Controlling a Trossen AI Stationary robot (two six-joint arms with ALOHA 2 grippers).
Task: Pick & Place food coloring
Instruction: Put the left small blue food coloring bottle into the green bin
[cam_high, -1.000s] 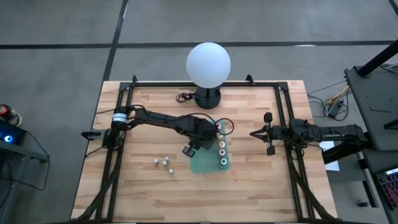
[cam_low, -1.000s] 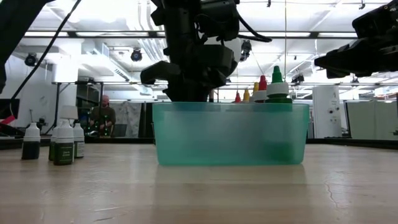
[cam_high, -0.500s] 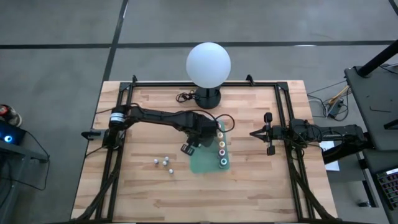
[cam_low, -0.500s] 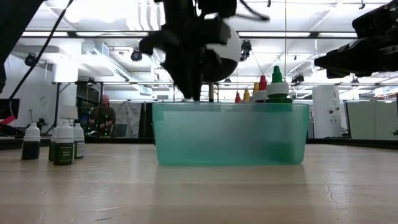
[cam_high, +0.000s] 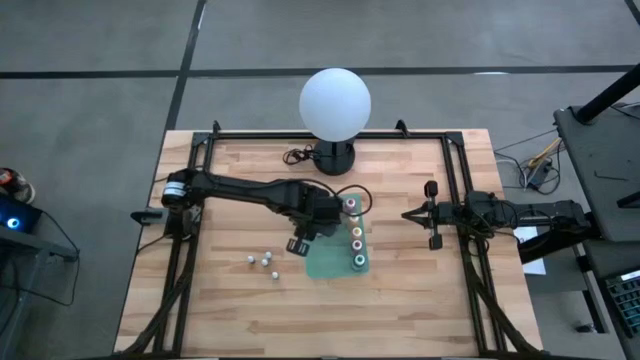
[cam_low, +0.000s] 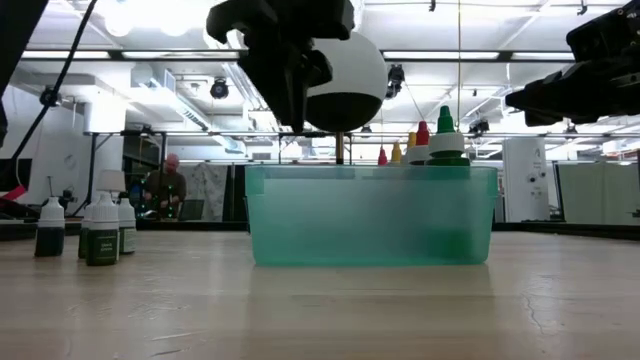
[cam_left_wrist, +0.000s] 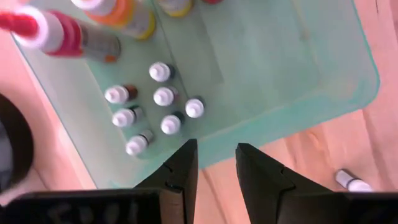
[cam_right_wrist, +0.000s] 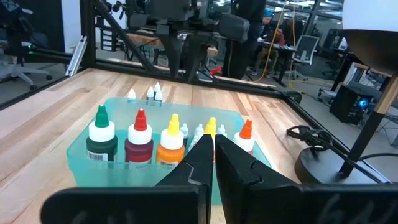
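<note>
food coloring bottles fill a teal bin (cam_high: 325, 262) at mid-table: five large ones with green (cam_right_wrist: 101, 140), red (cam_right_wrist: 139, 144), orange (cam_right_wrist: 171, 144), yellow (cam_right_wrist: 211, 128) and orange-red (cam_right_wrist: 245, 136) tops stand in a row along the side nearer the right arm, and seven small white-capped bottles (cam_left_wrist: 163, 96) cluster on the bin floor beside them. four more small bottles (cam_high: 264, 262) stand on the bare wooden table (cam_high: 240, 310), apart from the bin on the left arm's side. left gripper (cam_left_wrist: 214, 163) hangs above the bin's edge on that side, its fingers parted by a narrow gap with nothing between them, clear of every bottle. right gripper (cam_right_wrist: 214, 155) waits well back toward the right edge of the table, fingers pressed together and empty, pointed at the bin. a white globe lamp (cam_high: 335, 103) stands at the far edge of the table. a person (cam_low: 165, 186) is visible in the room behind.
</note>
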